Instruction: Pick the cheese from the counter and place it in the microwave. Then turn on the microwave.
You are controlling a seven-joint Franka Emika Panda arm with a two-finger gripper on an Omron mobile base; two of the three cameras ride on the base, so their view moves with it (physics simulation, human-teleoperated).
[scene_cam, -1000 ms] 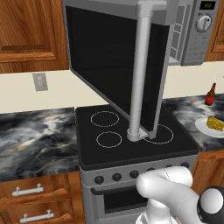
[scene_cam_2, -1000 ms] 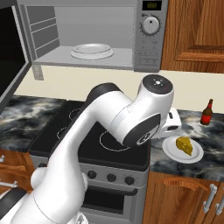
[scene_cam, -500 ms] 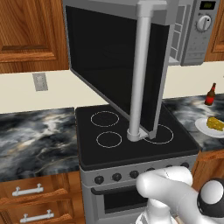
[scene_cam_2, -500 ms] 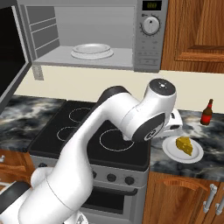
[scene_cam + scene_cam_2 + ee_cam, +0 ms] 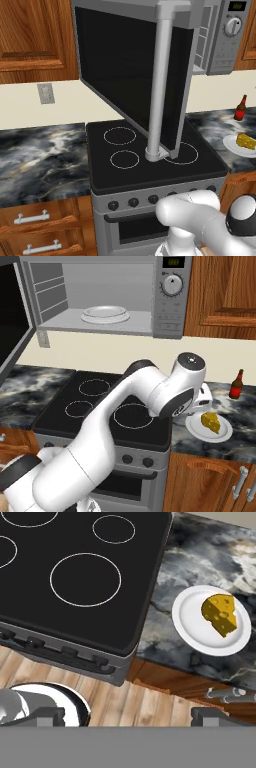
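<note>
no legible text, microwave display [image 5: 174, 262] unreadable

Cream wall [image 5: 30, 112] behind the range, grey outlet plate [image 5: 46, 93] at 9 o'clock in the left base view. Brown wooden upper cabinets: one [image 5: 32, 37] at 10 o'clock in the left base view, another [image 5: 222, 296] at 2 o'clock in the right base view. Black stovetop [image 5: 150, 155] with white ring marks at centre, oven front [image 5: 132, 220] with a row of black knobs below it. Wooden drawers [image 5: 37, 225] with silver bar handles at 8 o'clock, wooden cabinet door [image 5: 210, 486] with handle at 5 o'clock in the right base view. Light wood plank floor [image 5: 140, 704] at 6 o'clock in the hand view. Even, flat lighting.
</note>
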